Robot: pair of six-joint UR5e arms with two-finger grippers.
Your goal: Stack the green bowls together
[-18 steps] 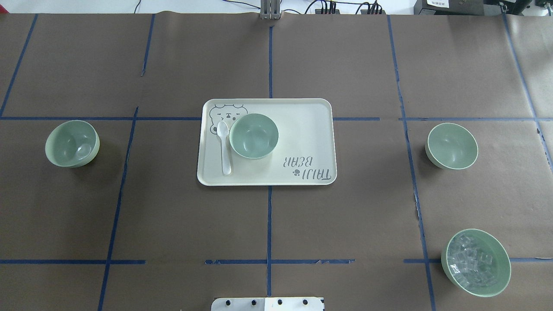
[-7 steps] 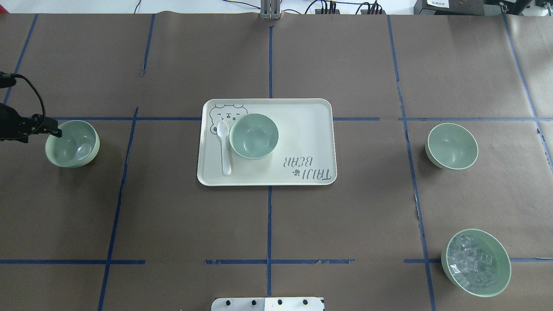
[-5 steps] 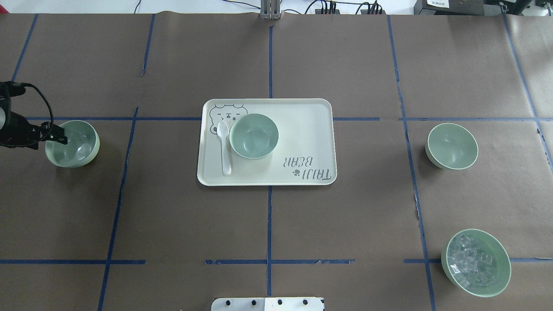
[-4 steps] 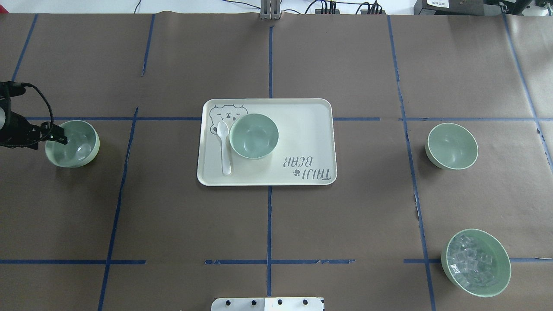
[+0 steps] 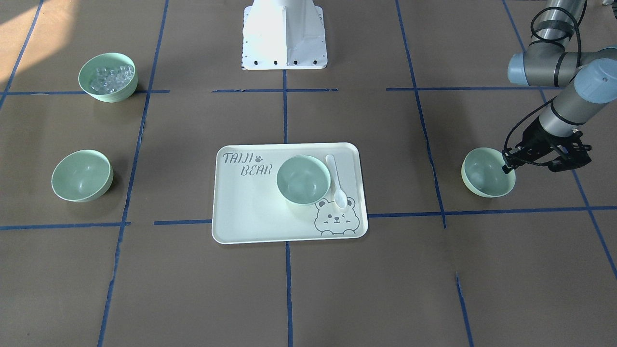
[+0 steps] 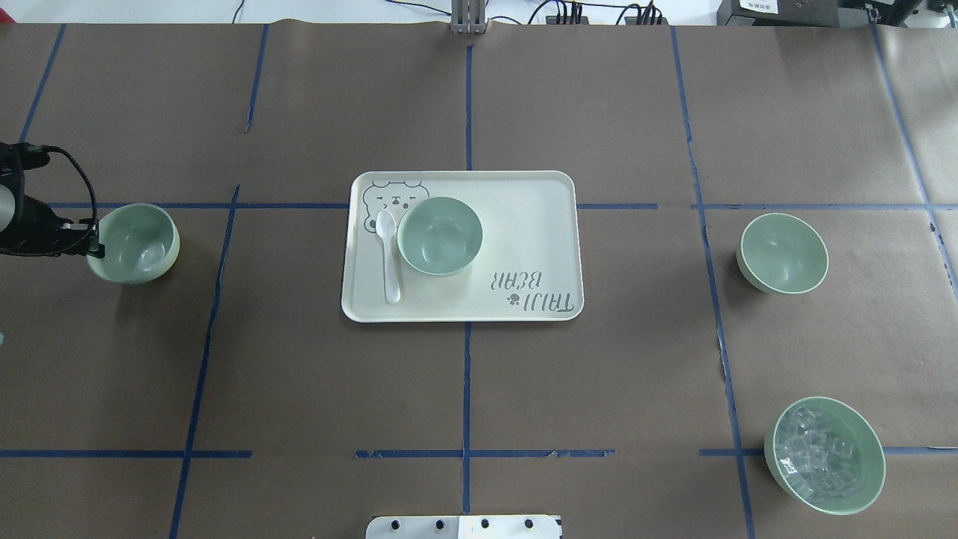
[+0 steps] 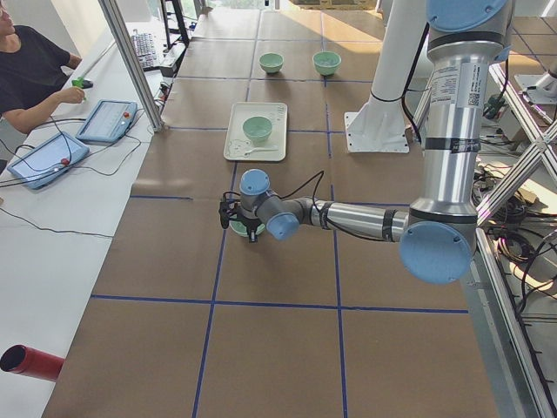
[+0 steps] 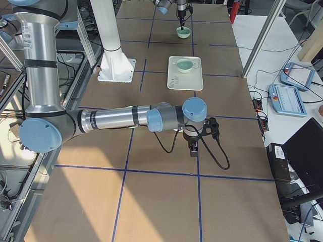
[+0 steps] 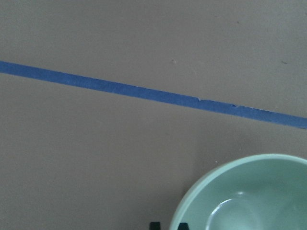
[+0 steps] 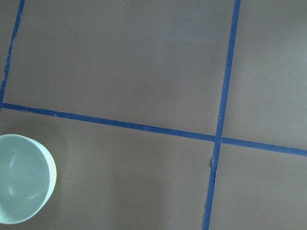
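Three plain green bowls show. The left bowl (image 6: 138,243) sits at the table's left end and also shows in the front view (image 5: 487,172). My left gripper (image 6: 94,245) is at its outer rim, also in the front view (image 5: 506,163). In the left wrist view the fingertips (image 9: 154,224) straddle the rim of the bowl (image 9: 249,201), shut on it. The second bowl (image 6: 440,236) stands on the tray (image 6: 524,224). The third bowl (image 6: 783,253) stands at the right, also in the right wrist view (image 10: 21,184). My right gripper (image 8: 194,149) hangs over bare table; I cannot tell if it is open.
A white spoon (image 6: 389,254) lies on the tray left of the bowl. A green bowl of clear cubes (image 6: 825,455) stands at the near right. Blue tape lines cross the brown table cover. An operator sits beyond the table's far side in the exterior left view.
My left gripper came in from the left and lowered onto the left bowl's rim. The bowl has now shifted a little right and away, with the fingers at its rim.
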